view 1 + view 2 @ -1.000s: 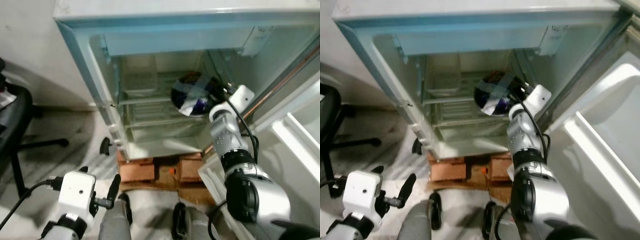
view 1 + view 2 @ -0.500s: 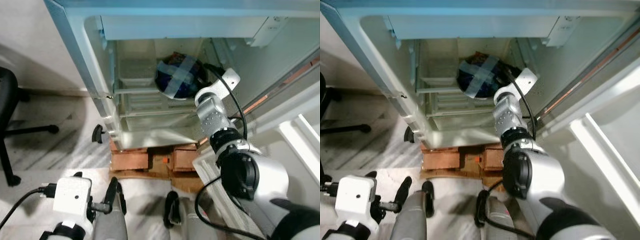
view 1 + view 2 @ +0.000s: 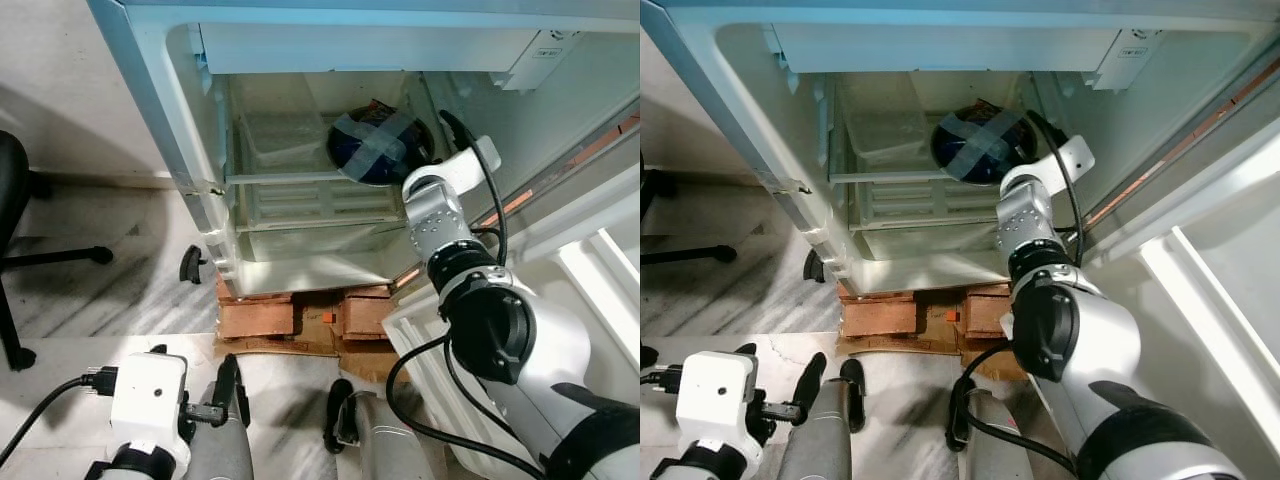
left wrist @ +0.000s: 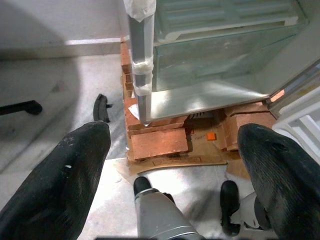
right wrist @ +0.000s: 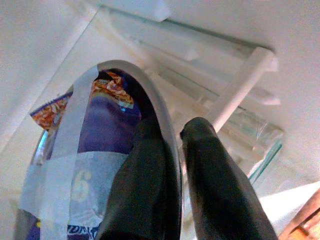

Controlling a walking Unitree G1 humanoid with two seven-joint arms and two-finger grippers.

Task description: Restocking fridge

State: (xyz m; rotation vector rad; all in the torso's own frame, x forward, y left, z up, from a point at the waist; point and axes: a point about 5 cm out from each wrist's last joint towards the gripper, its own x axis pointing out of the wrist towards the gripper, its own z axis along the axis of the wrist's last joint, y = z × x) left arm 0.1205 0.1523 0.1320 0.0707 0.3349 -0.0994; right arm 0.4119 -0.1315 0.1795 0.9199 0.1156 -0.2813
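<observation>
The fridge point(image 3: 160, 110) stands open, its door point(image 3: 1230, 300) swung out to the robot's right. The right arm point(image 3: 440, 225) reaches into the cabinet, and the right gripper point(image 5: 172, 145) is clamped on the rim of a round bowl point(image 3: 380, 148): in the right wrist view one black finger lies inside the metal rim and the other outside it, with only the thin edge between them. The bowl holds blue and orange snack packets point(image 5: 100, 110) and is crossed by two strips of pale tape point(image 3: 980, 135) that form an X over its mouth. It sits tilted toward the camera at the right end of the upper glass shelf point(image 3: 290, 178), close to the right inner wall of the fridge. A clear plastic drawer point(image 3: 275, 135) fills the left part of that shelf, and below it the bottom floor of the cabinet point(image 3: 310, 270) is bare and bright.

The fridge rests on bricks point(image 3: 258, 318) and flattened cardboard point(image 4: 200, 137) on the pale tiled floor point(image 3: 90, 300). A black chair base point(image 3: 60, 257) shows at the left edge of the floor.

The left gripper point(image 4: 175, 165) hangs low in front of the fridge's bottom edge, its two fingers point(image 4: 55, 185) spread wide apart with nothing between them
</observation>
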